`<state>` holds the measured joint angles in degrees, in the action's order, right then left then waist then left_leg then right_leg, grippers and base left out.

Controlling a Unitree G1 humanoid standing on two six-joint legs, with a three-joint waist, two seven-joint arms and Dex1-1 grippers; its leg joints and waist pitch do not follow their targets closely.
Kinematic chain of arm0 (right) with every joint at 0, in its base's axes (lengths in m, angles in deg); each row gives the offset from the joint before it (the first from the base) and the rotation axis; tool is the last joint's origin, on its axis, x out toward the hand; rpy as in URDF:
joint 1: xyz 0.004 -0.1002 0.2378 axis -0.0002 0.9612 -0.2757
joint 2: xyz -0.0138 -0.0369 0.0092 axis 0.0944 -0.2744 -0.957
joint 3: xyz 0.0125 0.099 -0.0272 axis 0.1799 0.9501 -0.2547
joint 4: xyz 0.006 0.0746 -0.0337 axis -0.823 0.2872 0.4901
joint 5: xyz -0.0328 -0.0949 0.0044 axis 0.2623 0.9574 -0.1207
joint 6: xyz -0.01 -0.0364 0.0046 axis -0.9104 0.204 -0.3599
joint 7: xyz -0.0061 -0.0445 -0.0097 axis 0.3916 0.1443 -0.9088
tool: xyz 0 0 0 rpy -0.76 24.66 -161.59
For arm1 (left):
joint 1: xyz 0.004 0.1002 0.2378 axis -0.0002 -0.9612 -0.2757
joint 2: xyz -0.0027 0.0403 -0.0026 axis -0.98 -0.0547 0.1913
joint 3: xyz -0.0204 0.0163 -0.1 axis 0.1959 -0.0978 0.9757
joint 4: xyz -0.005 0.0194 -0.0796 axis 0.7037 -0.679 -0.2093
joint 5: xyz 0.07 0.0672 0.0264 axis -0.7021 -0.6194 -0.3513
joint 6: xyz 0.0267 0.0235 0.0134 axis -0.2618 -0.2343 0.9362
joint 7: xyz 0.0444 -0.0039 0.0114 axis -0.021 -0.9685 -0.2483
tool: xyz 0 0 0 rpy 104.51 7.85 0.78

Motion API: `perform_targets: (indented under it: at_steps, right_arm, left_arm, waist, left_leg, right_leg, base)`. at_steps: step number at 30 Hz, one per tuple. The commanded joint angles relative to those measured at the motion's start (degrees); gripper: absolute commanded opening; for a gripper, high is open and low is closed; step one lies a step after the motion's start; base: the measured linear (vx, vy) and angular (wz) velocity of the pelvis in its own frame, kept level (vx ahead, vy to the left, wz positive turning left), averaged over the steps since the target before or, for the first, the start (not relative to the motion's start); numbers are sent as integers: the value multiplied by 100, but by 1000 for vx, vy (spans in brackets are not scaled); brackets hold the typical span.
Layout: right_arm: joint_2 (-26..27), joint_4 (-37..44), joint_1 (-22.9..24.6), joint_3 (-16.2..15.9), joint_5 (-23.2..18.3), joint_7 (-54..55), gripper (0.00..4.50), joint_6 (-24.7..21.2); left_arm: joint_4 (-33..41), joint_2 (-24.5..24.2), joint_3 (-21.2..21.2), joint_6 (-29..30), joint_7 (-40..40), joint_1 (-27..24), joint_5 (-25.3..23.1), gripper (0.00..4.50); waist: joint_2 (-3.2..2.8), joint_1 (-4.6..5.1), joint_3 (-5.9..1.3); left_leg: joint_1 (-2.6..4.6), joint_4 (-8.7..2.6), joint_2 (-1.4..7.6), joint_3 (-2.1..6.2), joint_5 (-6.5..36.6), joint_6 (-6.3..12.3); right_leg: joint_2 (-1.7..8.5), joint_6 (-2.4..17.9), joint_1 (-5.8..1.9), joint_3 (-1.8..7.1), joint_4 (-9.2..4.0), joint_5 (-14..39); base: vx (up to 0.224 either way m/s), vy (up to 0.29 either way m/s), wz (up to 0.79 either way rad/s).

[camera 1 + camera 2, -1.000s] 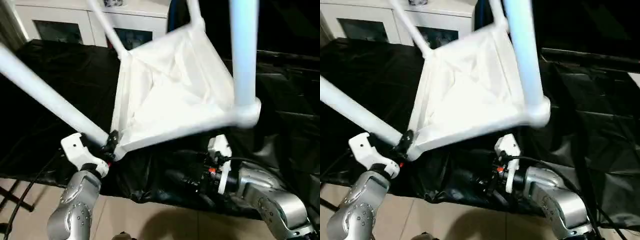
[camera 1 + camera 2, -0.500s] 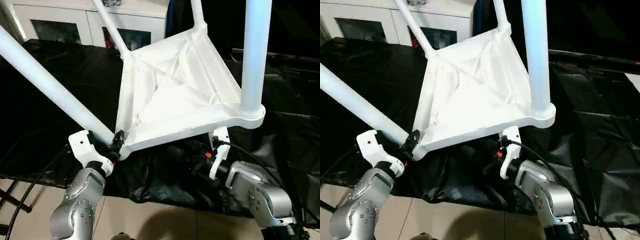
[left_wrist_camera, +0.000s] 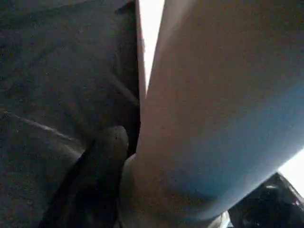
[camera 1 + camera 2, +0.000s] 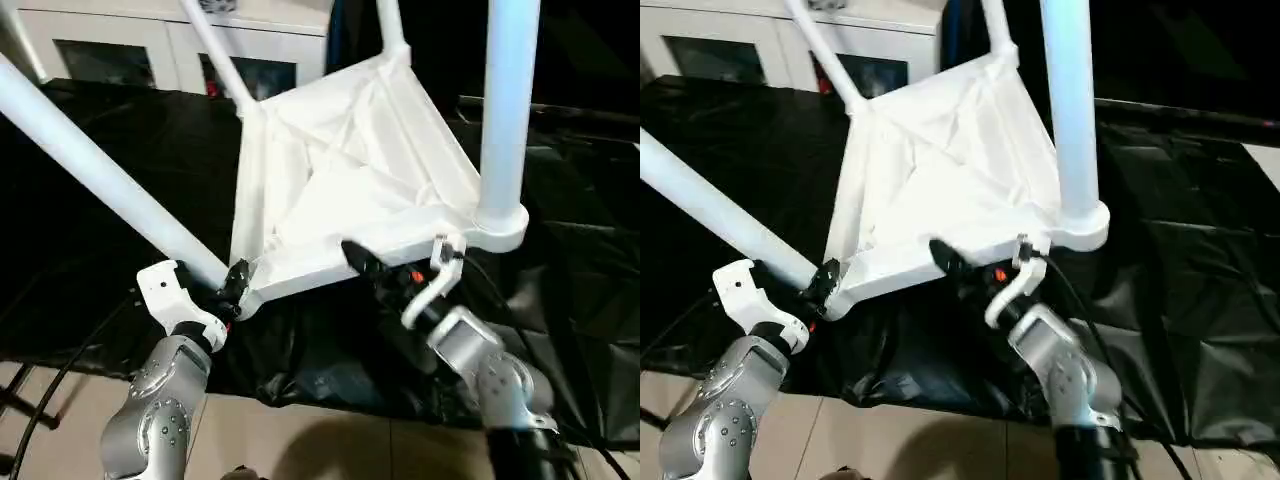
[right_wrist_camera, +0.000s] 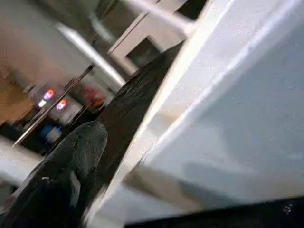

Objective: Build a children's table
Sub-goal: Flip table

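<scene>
The children's table (image 4: 340, 190) is upside down and tilted over the black sheet (image 4: 120, 180), ribbed underside facing up at us, all four legs seated in their round corner sockets. Nothing loose lies in the hollow of the underside — just ribs and white plastic.

Left gripper (image 4: 232, 285) is at the near-left corner, its black fingers clamped on the socket where the long left leg (image 4: 90, 165) runs away up and outward from it. From the left wrist camera that leg (image 3: 213, 109) bulks right against one dark finger (image 3: 92, 175), touching it.

Right gripper (image 4: 385, 270) is up at the near edge of the tabletop, fingers spread wide — one black finger (image 4: 362, 260) lies over the white rim, the other is not clear to see. I can't tell whether it actually touches the rim. Just beside it, on its outer side, stands the near-right leg (image 4: 508, 110) in its socket (image 4: 500, 222), rising straight out of the top of the shot. From the right wrist camera the white edge (image 5: 223, 109) sits right next to one grey-black finger (image 5: 71, 161).

Beyond both grippers, two more legs (image 4: 215, 50) climb from the far corners. Behind them stands a white cabinet (image 4: 170, 45) with glass doors, well apart from the grippers. Under the forearms the black sheet hangs over its front edge, pale floor (image 4: 330, 450) below.
</scene>
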<state>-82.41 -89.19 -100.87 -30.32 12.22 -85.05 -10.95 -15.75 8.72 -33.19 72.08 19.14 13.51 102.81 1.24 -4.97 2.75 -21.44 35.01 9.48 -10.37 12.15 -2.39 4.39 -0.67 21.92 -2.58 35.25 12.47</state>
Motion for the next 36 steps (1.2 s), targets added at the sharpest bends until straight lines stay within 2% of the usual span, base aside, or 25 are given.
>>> perform_targets:
  at_steps: [1,2,3,4,5,6,11,12,15,17,18,19,21,26,33,34,35,36]
  right_arm:
    - [61,-176,-150,205,-79,219,450,106]
    - [118,-247,-206,274,-133,273,450,125]
    - [197,-361,-297,383,-217,364,450,164]
    - [207,-377,-310,397,-227,376,450,171]
    - [330,-622,-496,584,-337,537,450,285]
    - [362,-730,-573,647,-366,601,450,324]
    - [534,-1207,-931,1037,-640,802,450,419]
    - [556,-1302,-997,1133,-705,850,433,433]
    - [547,-1612,-1199,1367,-866,892,416,428]
    - [530,-1714,-1259,1442,-920,892,403,452]
    - [530,-1714,-1259,1442,-920,892,379,452]
    - [518,-1768,-1285,1484,-935,896,373,483]
    - [514,-1808,-1305,1511,-930,890,359,490]
    - [524,-1877,-1342,1547,-927,856,314,495]
    - [486,-1847,-1358,1603,-910,856,249,573]
    - [478,-1850,-1367,1618,-904,858,242,587]
    - [466,-1843,-1378,1646,-902,871,236,618]
    - [460,-1835,-1383,1665,-903,881,230,635]
  left_arm:
    - [8,354,-150,69,-85,20,256,267]
    - [17,353,-160,63,-87,13,250,267]
    - [31,351,-176,52,-84,-2,234,267]
    - [32,350,-179,50,-84,-4,232,267]
    - [52,341,-222,15,-88,-37,196,267]
    - [63,340,-242,6,-86,-50,180,267]
    - [155,258,-486,-196,-201,-146,-39,267]
    - [182,247,-532,-251,-233,-169,-79,267]
    - [266,134,-728,-499,-381,-257,-258,267]
    - [283,57,-841,-560,-437,-305,-359,267]
    - [283,57,-841,-560,-437,-305,-359,267]
    - [296,6,-920,-613,-478,-345,-433,267]
    - [303,-20,-963,-638,-497,-365,-480,267]
    - [319,-45,-1033,-705,-544,-393,-562,267]
    - [244,-69,-1071,-740,-536,-389,-661,267]
    - [222,-68,-1063,-744,-537,-380,-680,267]
    - [189,-63,-1037,-738,-476,-363,-734,267]
    - [175,-59,-1022,-730,-427,-355,-767,322]
  waist:
    - [22,16,-269]
    - [24,28,-270]
    - [59,35,-267]
    - [42,37,-272]
    - [41,46,-270]
    - [60,63,-264]
    - [51,106,-271]
    - [68,118,-271]
    - [64,140,-273]
    - [72,142,-279]
    - [76,142,-280]
    - [100,139,-282]
    - [86,131,-277]
    - [59,135,-291]
    - [50,117,-324]
    - [23,109,-328]
    - [36,111,-329]
    - [37,112,-328]
  left_leg:
    - [62,-519,365,143,649,-35]
    - [64,-519,364,142,608,-31]
    - [58,-515,362,139,568,-15]
    - [53,-514,359,143,505,13]
    - [59,-511,360,138,492,37]
    - [54,-516,360,134,505,49]
    - [59,-499,362,129,360,131]
    - [56,-500,364,125,343,145]
    - [60,-490,371,126,254,185]
    - [63,-470,366,112,123,248]
    - [59,-468,363,112,90,269]
    - [66,-465,364,102,93,300]
    - [64,-468,371,104,77,319]
    - [79,-469,374,99,182,230]
    - [82,-442,367,92,14,265]
    - [82,-442,368,98,10,268]
    - [81,-439,368,95,21,271]
    - [82,-441,370,95,25,272]
  right_leg:
    - [399,916,-192,269,-399,518]
    - [388,917,-189,267,-395,455]
    - [384,917,-195,265,-389,396]
    - [394,947,-203,264,-371,297]
    - [391,961,-194,264,-369,264]
    - [392,977,-191,264,-372,281]
    - [383,1044,-201,256,-343,58]
    - [381,1058,-202,255,-343,34]
    - [380,1122,-217,246,-324,-135]
    - [380,1152,-222,250,-308,-291]
    - [382,1167,-225,248,-303,-330]
    - [383,1186,-227,250,-311,-321]
    - [388,1204,-225,250,-307,-277]
    - [383,1248,-225,249,-305,-214]
    - [375,1318,-239,247,-271,-542]
    - [379,1333,-243,245,-265,-552]
    - [379,1339,-245,245,-268,-565]
    - [379,1345,-244,246,-269,-562]
  base:
    - [0,0,0]
    - [0,0,0]
    - [0,0,0]
    - [0,0,0]
    - [0,0,0]
    - [0,0,0]
    - [0,0,0]
    - [0,0,0]
    - [0,0,0]
    - [0,0,0]
    - [0,0,0]
    - [0,0,0]
    - [0,0,0]
    - [0,0,0]
    - [0,0,0]
    - [0,0,0]
    - [0,0,0]
    - [0,0,0]
